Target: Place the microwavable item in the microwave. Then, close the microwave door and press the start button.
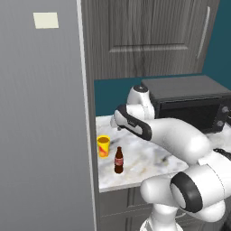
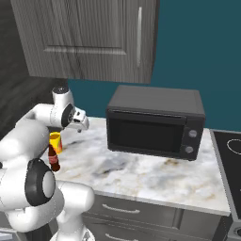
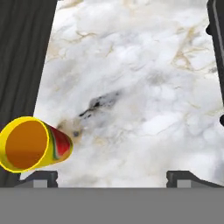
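Observation:
The small yellow cup (image 1: 103, 146) (image 2: 55, 142) with a red-orange mark stands near the left end of the marble counter (image 1: 144, 155). In the hand view the cup (image 3: 30, 144) sits at the lower left, its open mouth facing the camera. My gripper (image 1: 118, 127) (image 2: 80, 126) (image 3: 113, 177) hovers over the counter, a little behind the cup and to its right, pointing down. It is open, with nothing between its fingers, and is apart from the cup. The microwave and its door are in view.
A brown cola bottle (image 1: 118, 160) (image 2: 54, 161) stands just in front of the cup. A dark countertop oven (image 1: 194, 106) (image 2: 155, 123) with round knobs occupies the counter's right part. A tall grey panel (image 1: 45, 113) borders the left; a stovetop (image 2: 230, 157) lies far right.

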Robot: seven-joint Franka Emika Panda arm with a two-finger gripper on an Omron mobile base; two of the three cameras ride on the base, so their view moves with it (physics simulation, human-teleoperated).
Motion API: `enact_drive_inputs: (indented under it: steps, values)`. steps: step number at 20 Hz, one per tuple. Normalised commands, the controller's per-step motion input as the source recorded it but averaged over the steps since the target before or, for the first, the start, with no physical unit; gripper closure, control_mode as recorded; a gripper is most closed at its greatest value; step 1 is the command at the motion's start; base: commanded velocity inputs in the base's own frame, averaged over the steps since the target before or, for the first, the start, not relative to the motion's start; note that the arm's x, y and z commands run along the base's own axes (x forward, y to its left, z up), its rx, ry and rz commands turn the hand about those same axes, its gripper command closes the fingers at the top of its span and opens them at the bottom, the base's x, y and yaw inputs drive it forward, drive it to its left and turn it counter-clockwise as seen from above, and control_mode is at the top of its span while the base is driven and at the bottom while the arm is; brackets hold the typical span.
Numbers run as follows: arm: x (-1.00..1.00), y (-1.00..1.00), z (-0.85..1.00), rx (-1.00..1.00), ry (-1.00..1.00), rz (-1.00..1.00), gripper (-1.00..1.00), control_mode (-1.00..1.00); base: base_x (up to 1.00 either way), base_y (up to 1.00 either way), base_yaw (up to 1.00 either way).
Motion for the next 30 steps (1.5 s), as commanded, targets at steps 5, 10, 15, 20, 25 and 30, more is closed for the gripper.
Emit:
enact_drive_inputs:
  steps: [5, 10, 15, 20, 25, 30]
  values:
    - [0.32, 0.42, -0.46, 0.0, 0.01, 0.0, -1.0, -1.0, 0.0, 0.0, 0.0]
    - [0.05, 0.16, -0.06, 0.0, 0.0, 0.0, -1.0, -1.0, 0.0, 0.0, 0.0]
    - [0.04, 0.11, -0.13, 0.0, 0.0, 0.0, -1.0, -1.0, 0.0, 0.0, 0.0]
    - [0.0, 0.0, -0.28, 0.0, 0.0, 0.0, -1.0, -1.0, 0.0, 0.0, 0.0]
    - [0.07, 0.03, -0.11, 0.0, 0.0, 0.0, -1.0, -1.0, 0.0, 0.0, 0.0]
    - [0.03, 0.19, 0.0, 0.0, 0.0, 0.0, -1.0, -1.0, 0.0, 0.0, 0.0]
